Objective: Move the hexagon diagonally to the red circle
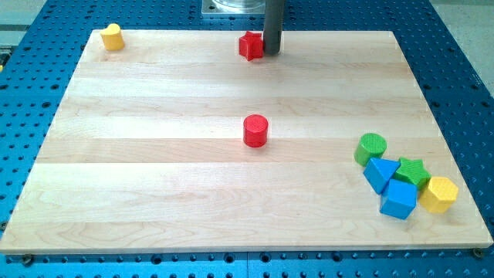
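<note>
The yellow hexagon (438, 194) lies at the view's lower right, at the right end of a cluster of blocks. The red circle (255, 130) stands alone near the middle of the board. My tip (272, 52) is at the view's top centre, right beside a red star (250, 45) and on its right side, apparently touching it. The tip is far from both the hexagon and the red circle.
Packed to the left of the hexagon are a green circle (371, 147), a blue triangle (380, 171), a green star (413, 171) and a blue cube (398, 199). A yellow block (113, 36) of unclear shape sits at the top left corner. The wooden board (154, 193) rests on a blue perforated table.
</note>
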